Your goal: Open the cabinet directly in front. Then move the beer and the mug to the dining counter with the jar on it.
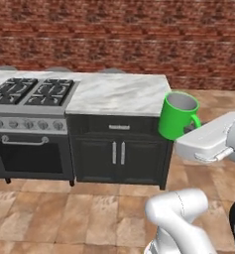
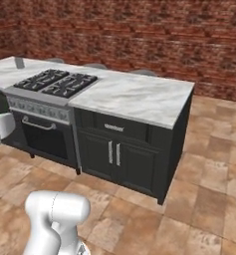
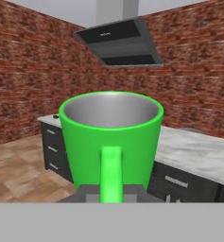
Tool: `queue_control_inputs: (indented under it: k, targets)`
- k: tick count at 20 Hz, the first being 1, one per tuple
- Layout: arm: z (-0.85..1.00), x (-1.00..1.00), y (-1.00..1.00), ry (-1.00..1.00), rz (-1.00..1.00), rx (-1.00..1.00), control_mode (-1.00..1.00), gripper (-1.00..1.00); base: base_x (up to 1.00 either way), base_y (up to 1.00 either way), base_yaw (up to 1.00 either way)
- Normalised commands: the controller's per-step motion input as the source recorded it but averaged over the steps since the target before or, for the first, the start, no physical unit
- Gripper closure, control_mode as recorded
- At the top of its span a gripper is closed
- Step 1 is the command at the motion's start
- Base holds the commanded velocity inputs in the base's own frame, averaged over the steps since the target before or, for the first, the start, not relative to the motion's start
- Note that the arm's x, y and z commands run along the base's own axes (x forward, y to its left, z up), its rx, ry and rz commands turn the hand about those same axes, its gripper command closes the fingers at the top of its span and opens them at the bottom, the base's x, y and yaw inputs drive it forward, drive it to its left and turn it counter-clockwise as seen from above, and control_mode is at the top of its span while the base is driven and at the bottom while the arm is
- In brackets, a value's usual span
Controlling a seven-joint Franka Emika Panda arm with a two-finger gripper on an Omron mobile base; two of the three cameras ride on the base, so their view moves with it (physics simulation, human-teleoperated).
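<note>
Here the gripper (image 3: pixel 111 191) pinches the mug (image 3: pixel 111 142) by its handle, the 2 fingers pressed against the green strip so the cup sits upright just beyond them. Held clear off the end of the dining counter (image 1: pixel 116 94), it looks ready for setting down there.

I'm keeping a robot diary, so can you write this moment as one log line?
holding: green mug by its handle | gripper: shut | mug: upright, in the air | ahead: dining counter with cooktop
</note>
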Motion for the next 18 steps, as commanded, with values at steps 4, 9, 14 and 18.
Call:
queue_control_inputs:
  k: [4,9,14,18]
  targets:
    - [0.00,0.00,0.00,0.00,0.00,0.00,1.00,1.00,1.00,0.00,-0.05]
    - [0.00,0.00,0.00,0.00,0.00,0.00,1.00,1.00,1.00,0.02,-0.06]
    - [0.00,0.00,0.00,0.00,0.00,0.00,1.00,1.00,0.57,0.83,-0.06]
    - [0.00,0.00,0.00,0.00,0.00,0.00,1.00,1.00,0.47,1.00,-0.11]
